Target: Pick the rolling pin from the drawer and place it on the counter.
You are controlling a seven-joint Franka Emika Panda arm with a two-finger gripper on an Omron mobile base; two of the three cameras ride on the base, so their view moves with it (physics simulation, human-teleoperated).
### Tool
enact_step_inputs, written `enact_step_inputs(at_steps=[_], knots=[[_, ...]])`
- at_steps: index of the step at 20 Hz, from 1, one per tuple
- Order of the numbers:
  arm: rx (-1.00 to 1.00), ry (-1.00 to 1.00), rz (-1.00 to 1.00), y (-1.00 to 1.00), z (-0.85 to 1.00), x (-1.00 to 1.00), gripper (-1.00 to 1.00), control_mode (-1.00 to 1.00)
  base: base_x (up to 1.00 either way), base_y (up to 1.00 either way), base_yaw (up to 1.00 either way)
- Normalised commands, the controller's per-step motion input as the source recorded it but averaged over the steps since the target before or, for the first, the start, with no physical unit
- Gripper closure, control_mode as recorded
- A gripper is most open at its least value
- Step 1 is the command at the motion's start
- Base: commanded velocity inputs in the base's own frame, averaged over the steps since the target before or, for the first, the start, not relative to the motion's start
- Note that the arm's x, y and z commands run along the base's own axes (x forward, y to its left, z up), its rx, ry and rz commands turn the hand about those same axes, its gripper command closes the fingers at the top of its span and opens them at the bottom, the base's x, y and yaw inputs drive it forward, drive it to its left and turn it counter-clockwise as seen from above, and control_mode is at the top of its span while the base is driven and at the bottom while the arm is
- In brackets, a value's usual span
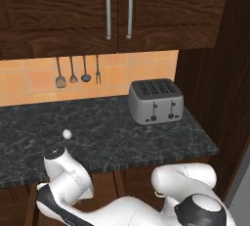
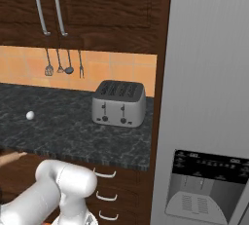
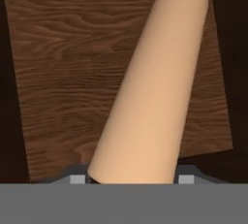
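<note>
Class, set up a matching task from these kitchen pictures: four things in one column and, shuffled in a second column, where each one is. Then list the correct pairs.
Things:
1. rolling pin
2. toaster
3. small white ball
4. utensils

Places:
A. hanging on the orange tiled wall under the cabinets
B. lying over the brown wooden drawer bottom, close to the hand camera
C. standing on the counter near its right end
D. alone on the counter, left of the toaster

Pairs: 1-B, 2-C, 3-D, 4-A
</note>
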Motion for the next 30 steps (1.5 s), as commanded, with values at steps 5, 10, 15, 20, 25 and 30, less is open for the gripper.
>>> enact_step_inputs(at_steps=[5,10,15,20,25,30], knots=[[0.0,-0.01,0.0,0.01,0.98,-0.87,1.0,-1.0,0.0,0.0,0.0],[-0.01,-0.02,0.02,0.16,0.96,-0.89,1.0,-1.0,0.0,0.0,0.0],[0.0,0.0,0.0,-0.18,1.0,0.25,1.0,-1.0,0.0,0.0,0.0],[0.0,0.06,-0.03,-0.35,0.26,0.85,1.0,-1.0,0.0,0.0,0.0],[-0.06,0.08,-0.05,-0.46,-0.53,1.0,1.0,-1.0,0.0,0.0,0.0],[-0.1,0.02,-0.05,-0.44,-0.76,1.0,1.0,-1.0,0.0,0.0,0.0]])
